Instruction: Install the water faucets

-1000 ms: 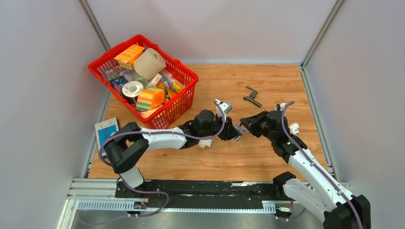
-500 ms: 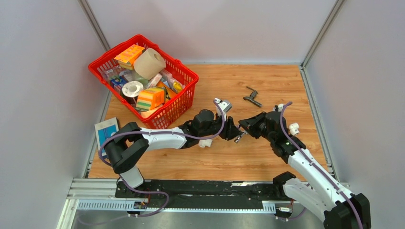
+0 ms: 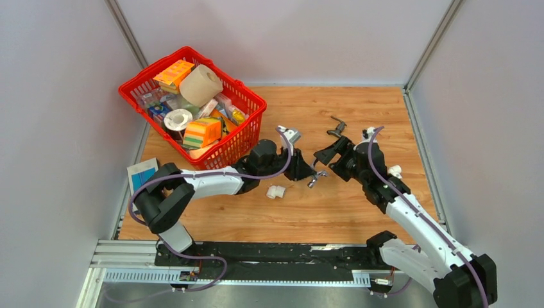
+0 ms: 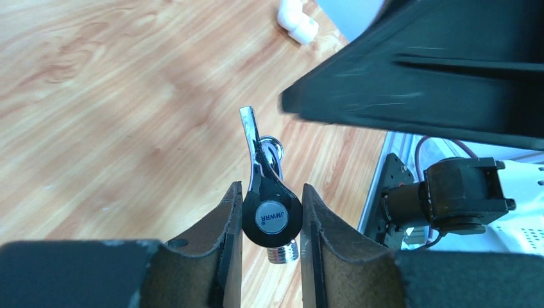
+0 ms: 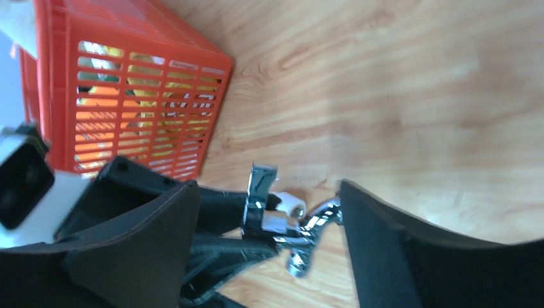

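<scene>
A moment ago both claws met at the silver faucet [image 4: 256, 154]. Now our right claw [image 5: 269, 205] stands apart, free of it, and our left claw [image 4: 271, 199] alone is clamped on it above the bench [image 3: 385, 109]. We judge the handover done.

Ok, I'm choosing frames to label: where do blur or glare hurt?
Top external: evenly lit, sharp, only soft shadows. Left wrist: the shiny silver metal faucet is crisp, with a bright glint along its handle. Right wrist: its own dark jaws look soft up close; the faucet glints.
</scene>
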Controlling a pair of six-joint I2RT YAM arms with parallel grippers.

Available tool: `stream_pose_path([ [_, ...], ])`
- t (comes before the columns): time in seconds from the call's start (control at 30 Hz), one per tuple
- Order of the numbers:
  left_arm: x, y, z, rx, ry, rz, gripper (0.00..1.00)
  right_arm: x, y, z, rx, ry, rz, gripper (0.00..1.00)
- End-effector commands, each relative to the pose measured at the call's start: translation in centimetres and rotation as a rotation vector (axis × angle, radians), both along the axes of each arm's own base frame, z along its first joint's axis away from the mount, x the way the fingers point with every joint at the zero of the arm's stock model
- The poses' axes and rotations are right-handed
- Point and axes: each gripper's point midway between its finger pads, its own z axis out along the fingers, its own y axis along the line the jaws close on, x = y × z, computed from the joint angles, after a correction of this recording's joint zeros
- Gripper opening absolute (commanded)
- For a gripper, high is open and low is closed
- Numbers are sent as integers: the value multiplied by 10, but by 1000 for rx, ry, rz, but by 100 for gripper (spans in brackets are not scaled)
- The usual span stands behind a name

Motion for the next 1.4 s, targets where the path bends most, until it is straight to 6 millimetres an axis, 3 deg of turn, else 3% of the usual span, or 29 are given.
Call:
stream_pose_path([
  [0.0,12,27,45,-93,-31,-48,0,17,2,56,-200,-299,159,87],
  [0.03,9,32,38,-52,-24,-72,0,16,4,63,-230,-343,197,91],
  [0.07,11,38,48,-51,-44,-76,0,16,5,72,-260,-389,238,95],
  [0.17,5,54,46,48,-88,-106,0,11,10,93,-319,-502,335,98],
  [0.2,5,58,59,57,-122,-99,0,7,13,99,-327,-541,375,98],
  [0.23,4,65,53,106,-127,-93,0,4,15,106,-340,-583,407,98],
  [0.27,4,69,67,104,-171,-89,0,-1,18,113,-345,-625,442,98],
  [0.3,2,75,65,137,-192,-96,0,-4,20,118,-353,-668,466,97],
  [0.33,1,78,79,127,-227,-93,0,-9,22,125,-361,-723,491,97],
  [0.37,-1,85,78,161,-231,-95,0,-13,23,130,-365,-766,512,97],
  [0.5,-9,96,109,179,-314,-134,0,-37,38,144,-373,-926,686,96],
  [0.7,-34,99,141,142,-437,-281,0,-72,60,144,-324,-1076,961,90],
  [0.93,-42,101,165,78,-608,-312,0,-83,65,152,-318,-1177,1028,90],
  [1.13,-53,98,184,45,-653,-386,0,-90,70,154,-298,-1256,1063,92],
  [1.37,-61,97,177,40,-656,-449,0,-99,85,153,-227,-1297,1161,90],
])
